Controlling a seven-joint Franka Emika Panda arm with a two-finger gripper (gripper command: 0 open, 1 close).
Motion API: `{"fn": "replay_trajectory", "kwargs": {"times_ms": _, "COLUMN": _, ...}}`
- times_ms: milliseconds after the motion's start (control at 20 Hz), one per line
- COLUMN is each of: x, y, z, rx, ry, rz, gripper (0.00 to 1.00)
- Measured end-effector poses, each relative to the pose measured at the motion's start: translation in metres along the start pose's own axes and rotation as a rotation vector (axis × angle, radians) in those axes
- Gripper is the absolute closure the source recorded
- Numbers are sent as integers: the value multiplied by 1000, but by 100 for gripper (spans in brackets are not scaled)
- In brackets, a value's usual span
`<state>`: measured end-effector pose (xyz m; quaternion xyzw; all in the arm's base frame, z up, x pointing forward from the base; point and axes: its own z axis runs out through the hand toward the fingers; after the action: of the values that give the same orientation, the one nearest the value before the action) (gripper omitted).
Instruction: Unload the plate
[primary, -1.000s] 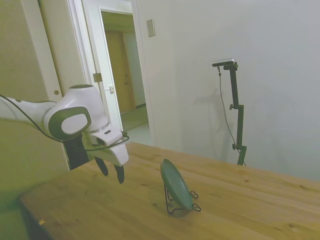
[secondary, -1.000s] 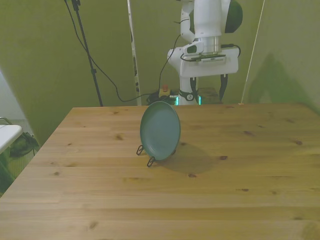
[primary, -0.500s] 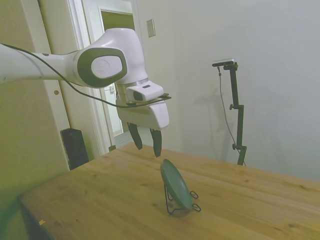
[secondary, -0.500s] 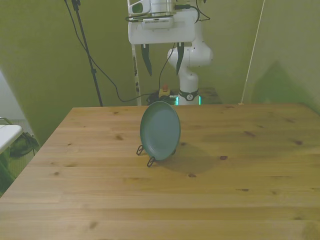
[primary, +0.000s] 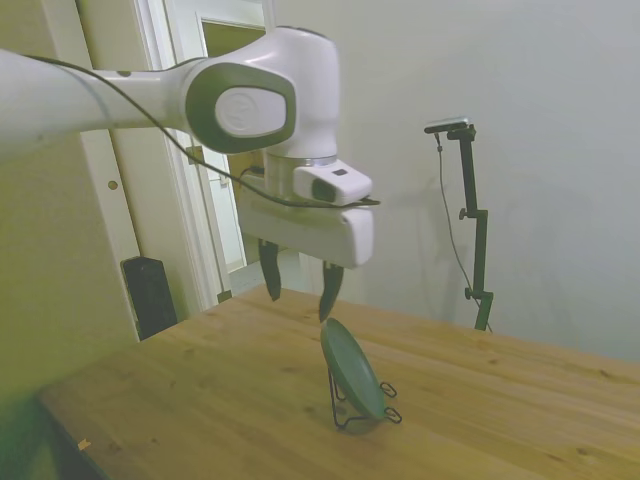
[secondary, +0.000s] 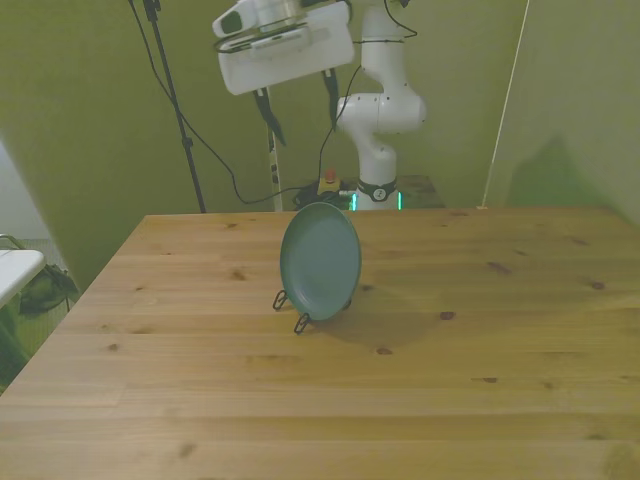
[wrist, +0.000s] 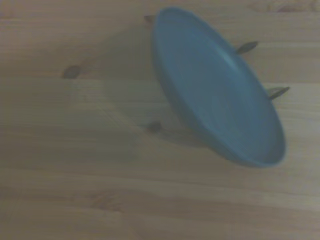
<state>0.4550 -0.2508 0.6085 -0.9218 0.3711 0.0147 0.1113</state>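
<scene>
Looking at the pincer (primary: 298, 292) from the side, I see its two dark fingers spread wide apart with nothing between them, touching nothing; it is released and hangs in the air above the plate (primary: 351, 368). In the front view the pincer (secondary: 299, 105) sits high over the far part of the worktop (secondary: 480, 340), slightly toward the front view's left of the plate (secondary: 320, 261), and its body is tilted.

The plate stands nearly upright on edge in a thin black wire stand (primary: 362, 408), leaning back a little against it. Its hollow face points toward the near side of the worktop and slightly to the front view's left; its rim runs top to bottom, top edge free. The wrist view shows the plate (wrist: 218, 90) from above as a slanted oval, with the stand's wire tips (wrist: 276, 92) poking out beyond its rim and its shadow falling on the wood.

I see the plate near the middle of the worktop, well apart from every edge. Bare wood (primary: 200, 400) lies open on all sides of it, with more room toward the near edge.
</scene>
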Motion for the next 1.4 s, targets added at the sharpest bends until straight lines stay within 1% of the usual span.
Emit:
{"fn": "replay_trajectory", "kwargs": {"times_ms": 150, "x": 36, "y": 9, "z": 8, "rx": 43, "ry": -13, "rz": -12, "gripper": 0}}
{"fn": "replay_trajectory", "kwargs": {"times_ms": 300, "x": 63, "y": 0, "z": 24, "rx": 89, "ry": -53, "rz": -55, "gripper": 0}}
{"fn": "replay_trajectory", "kwargs": {"times_ms": 450, "x": 77, "y": -14, "z": 37, "rx": 114, "ry": -109, "rz": -105, "gripper": 0}}
{"fn": "replay_trajectory", "kwargs": {"times_ms": 700, "x": 96, "y": -31, "z": 60, "rx": 150, "ry": -168, "rz": -168, "gripper": 0}}
{"fn": "replay_trajectory", "kwargs": {"times_ms": 850, "x": 97, "y": -46, "z": 76, "rx": 162, "ry": -203, "rz": -203, "gripper": 0}}
{"fn": "replay_trajectory", "kwargs": {"times_ms": 1050, "x": 90, "y": -69, "z": 90, "rx": 166, "ry": -237, "rz": -243, "gripper": 0}}
{"fn": "replay_trajectory", "kwargs": {"times_ms": 1400, "x": 74, "y": -96, "z": 116, "rx": 154, "ry": -309, "rz": -279, "gripper": 0}}
